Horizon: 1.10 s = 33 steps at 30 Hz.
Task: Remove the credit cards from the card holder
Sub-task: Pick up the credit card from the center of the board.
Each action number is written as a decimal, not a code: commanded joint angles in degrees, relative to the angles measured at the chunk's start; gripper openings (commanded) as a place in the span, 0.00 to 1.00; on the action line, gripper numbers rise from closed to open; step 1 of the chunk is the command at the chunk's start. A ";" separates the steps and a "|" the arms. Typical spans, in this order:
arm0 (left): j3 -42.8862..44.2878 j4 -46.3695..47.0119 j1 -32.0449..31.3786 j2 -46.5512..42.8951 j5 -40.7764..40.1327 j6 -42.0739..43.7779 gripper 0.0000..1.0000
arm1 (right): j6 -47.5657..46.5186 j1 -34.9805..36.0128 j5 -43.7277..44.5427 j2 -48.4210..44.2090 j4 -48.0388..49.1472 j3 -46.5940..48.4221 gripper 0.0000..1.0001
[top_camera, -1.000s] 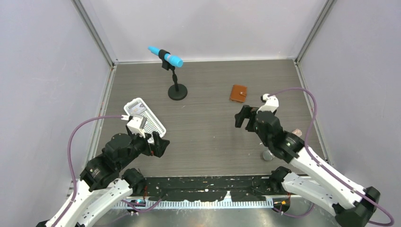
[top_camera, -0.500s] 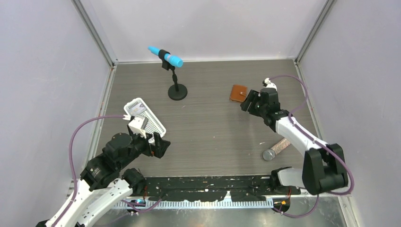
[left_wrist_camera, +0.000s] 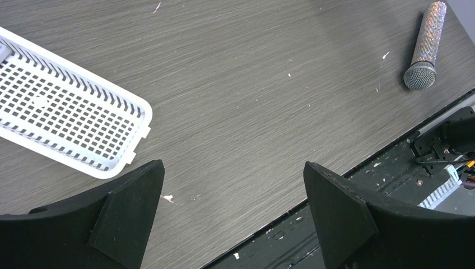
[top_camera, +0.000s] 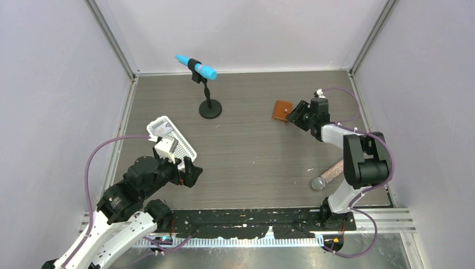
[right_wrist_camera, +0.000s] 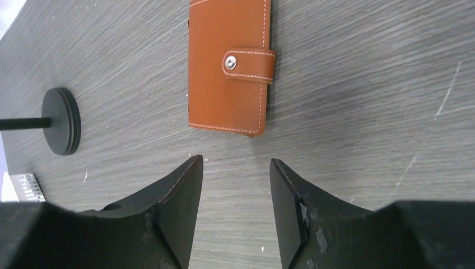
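The card holder (top_camera: 282,110) is a tan-brown leather wallet lying shut on the table at the back right, its snap tab fastened. In the right wrist view it (right_wrist_camera: 228,66) lies just beyond my fingertips. My right gripper (top_camera: 295,115) (right_wrist_camera: 235,162) is open and empty, its tips a short way from the holder's near edge, not touching it. My left gripper (top_camera: 190,170) (left_wrist_camera: 232,168) is open wide and empty near the table's front left edge. The credit cards are hidden inside the shut holder.
A white perforated tray (top_camera: 172,139) (left_wrist_camera: 61,117) lies at the left beside my left gripper. A blue microphone on a black stand (top_camera: 209,109) stands at the back centre. A glittery silver microphone (top_camera: 327,175) (left_wrist_camera: 424,53) lies at the front right.
My right arm has reached out further toward the back, and its gripper has come up close to the card holder. The left arm has barely moved.
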 commanded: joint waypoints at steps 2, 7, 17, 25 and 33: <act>0.45 2.22 -0.20 -0.21 0.14 1.15 1.00 | 3.58 -1.19 -1.65 4.04 6.84 3.04 0.54; 0.45 2.02 -0.20 -0.02 -0.26 1.28 1.00 | 6.42 -1.82 -3.29 8.48 9.67 3.49 0.53; 0.45 1.93 -0.20 0.03 -0.44 1.50 1.00 | 10.47 -3.10 -4.18 11.76 14.60 2.50 0.51; 0.63 1.89 -0.20 0.32 -0.19 1.59 1.00 | 12.40 -3.64 -3.92 13.04 15.24 3.03 0.48; 0.51 2.13 -0.20 -0.36 -0.02 1.41 1.00 | 14.39 -3.61 -5.22 15.50 14.59 4.38 0.42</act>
